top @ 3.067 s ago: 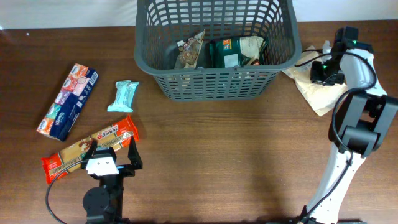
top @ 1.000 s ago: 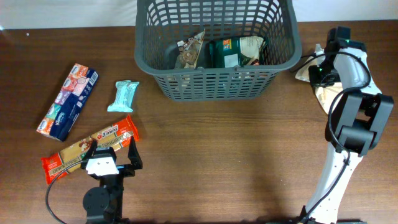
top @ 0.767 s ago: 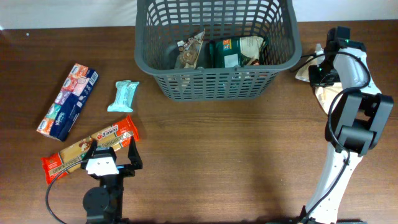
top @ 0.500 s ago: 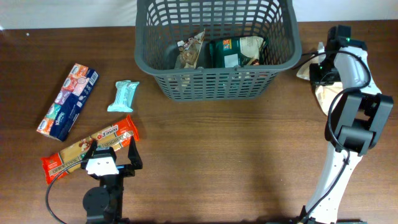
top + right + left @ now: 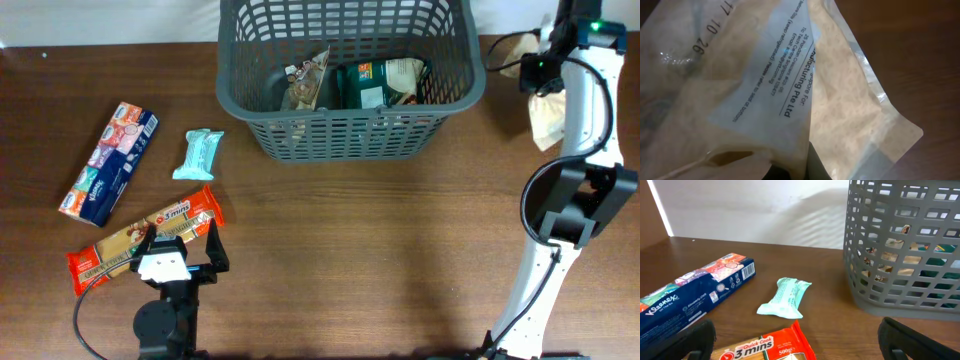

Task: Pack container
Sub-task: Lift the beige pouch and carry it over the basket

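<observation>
- Container [image 5: 345, 135], a dark grey slotted basket, stands at the far middle of the table [image 5: 400, 260], with its back rim at the table's far edge.
- Inside it lie a brown pack [image 5: 305, 85] and a green pack [image 5: 375, 85]; the rest of its floor is bare.
- Right gripper [image 5: 535, 72] is just beyond the basket's right rim, its fingers clamped on a beige pouch [image 5: 545, 118].
- In the right wrist view the pouch [image 5: 790, 90] fills the frame; it seems to hang clear of the table, though the overhead view cannot settle its height.
- Left gripper [image 5: 182, 240] is near the front left, fingers spread wide and holding nothing, over one end of an orange noodle pack [image 5: 185, 210].
- A mint wrapper [image 5: 198, 155] lies just left of the basket's near corner, apart from it.
- A blue tissue pack [image 5: 108, 163] lies further left, well apart from the basket.
- Bare wood runs wide along the front of the basket and to its right.
</observation>
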`<act>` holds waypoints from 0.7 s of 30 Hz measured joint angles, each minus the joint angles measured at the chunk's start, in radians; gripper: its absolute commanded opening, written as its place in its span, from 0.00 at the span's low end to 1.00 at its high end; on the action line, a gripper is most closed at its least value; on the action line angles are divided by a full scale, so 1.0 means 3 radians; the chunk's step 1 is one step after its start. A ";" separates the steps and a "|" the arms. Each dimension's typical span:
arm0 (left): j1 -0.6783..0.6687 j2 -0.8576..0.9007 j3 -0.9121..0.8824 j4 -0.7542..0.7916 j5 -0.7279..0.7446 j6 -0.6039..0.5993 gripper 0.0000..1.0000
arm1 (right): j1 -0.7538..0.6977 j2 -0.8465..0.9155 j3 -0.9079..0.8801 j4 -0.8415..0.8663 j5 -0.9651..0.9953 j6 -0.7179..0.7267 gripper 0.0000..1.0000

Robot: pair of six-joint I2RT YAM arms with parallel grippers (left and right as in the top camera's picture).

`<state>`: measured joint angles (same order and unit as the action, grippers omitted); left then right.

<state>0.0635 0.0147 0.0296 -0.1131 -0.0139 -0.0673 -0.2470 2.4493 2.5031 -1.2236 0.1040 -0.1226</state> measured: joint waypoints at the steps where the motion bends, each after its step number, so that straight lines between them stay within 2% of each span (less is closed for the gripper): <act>1: 0.0000 0.0000 0.0000 0.0000 0.0000 0.0000 0.99 | 0.0000 0.0000 0.0067 -0.0029 0.0000 0.0023 0.04; 21: 0.0000 0.0000 0.0000 0.0000 0.0000 0.0000 0.99 | 0.0000 -0.0062 0.1522 -0.0599 -0.0023 0.0150 0.04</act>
<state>0.0635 0.0147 0.0296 -0.1131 -0.0139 -0.0673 -0.2470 2.4306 2.9597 -1.4033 0.0971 -0.0776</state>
